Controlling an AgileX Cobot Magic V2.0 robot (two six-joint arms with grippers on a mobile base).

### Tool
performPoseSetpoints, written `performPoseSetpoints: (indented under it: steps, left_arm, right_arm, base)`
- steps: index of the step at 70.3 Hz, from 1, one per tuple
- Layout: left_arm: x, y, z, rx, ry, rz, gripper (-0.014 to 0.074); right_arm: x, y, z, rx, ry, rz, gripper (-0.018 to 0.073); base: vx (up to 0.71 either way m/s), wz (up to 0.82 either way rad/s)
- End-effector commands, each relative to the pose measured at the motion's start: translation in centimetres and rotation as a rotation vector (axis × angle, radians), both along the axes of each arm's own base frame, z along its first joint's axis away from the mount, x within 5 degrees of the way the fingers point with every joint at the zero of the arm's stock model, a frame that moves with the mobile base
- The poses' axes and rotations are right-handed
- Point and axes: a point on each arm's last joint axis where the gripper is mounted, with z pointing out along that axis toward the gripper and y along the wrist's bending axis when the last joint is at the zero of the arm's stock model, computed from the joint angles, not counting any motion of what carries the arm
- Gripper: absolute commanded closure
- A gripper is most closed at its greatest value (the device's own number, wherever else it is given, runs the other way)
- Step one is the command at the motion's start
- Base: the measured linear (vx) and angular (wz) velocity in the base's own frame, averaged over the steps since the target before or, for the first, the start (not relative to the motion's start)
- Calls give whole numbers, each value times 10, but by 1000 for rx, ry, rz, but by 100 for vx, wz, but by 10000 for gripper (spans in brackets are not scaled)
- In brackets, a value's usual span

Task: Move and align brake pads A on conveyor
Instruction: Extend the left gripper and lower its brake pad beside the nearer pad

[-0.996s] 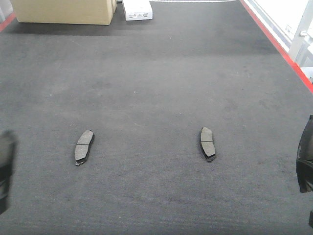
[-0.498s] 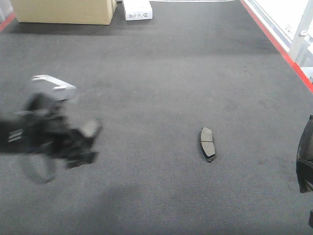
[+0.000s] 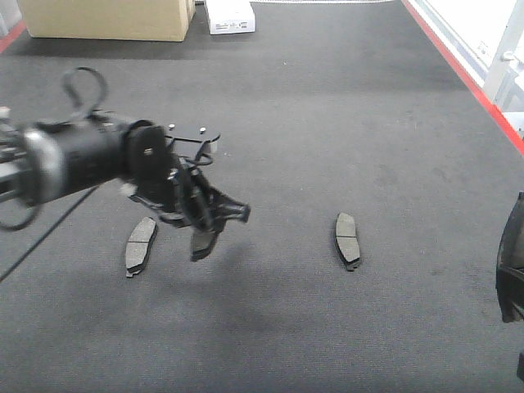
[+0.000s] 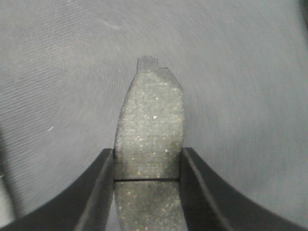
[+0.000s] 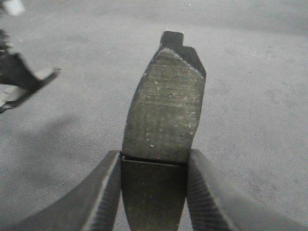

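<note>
Two brake pads lie flat on the charcoal conveyor point(image 3: 327, 123), one at the left point(image 3: 141, 244) and one at the right point(image 3: 347, 240). My left gripper point(image 3: 209, 228) hovers above the belt just right of the left pad. It is shut on a third dark pad point(image 3: 201, 241), which the wrist view shows clamped across its groove point(image 4: 150, 115) between the fingers point(image 4: 101, 187). My right gripper point(image 3: 512, 266) is cut off at the right edge. In its own view it point(image 5: 154, 154) is shut on another pad point(image 5: 166, 106) above the belt.
A cardboard box point(image 3: 106, 18) and a small white box point(image 3: 229, 16) stand at the belt's far end. A red strip point(image 3: 467, 78) runs along the right edge, with a white frame point(image 3: 503, 57) beyond it. The left arm's cables point(image 3: 82, 82) loop over the belt.
The left arm has swung in from the left edge toward the middle, carrying its pad past the left lying pad. The right gripper has stayed put.
</note>
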Motion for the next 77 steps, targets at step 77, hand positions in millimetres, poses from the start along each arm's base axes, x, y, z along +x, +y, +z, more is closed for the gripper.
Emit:
performPoseSetpoints:
  steps: [77]
  left_arm:
    - [37,-17,-25,-106,-8,244,228]
  right_arm:
    - [3,1,18,14,-120,5,522]
  base:
    - [0,0]
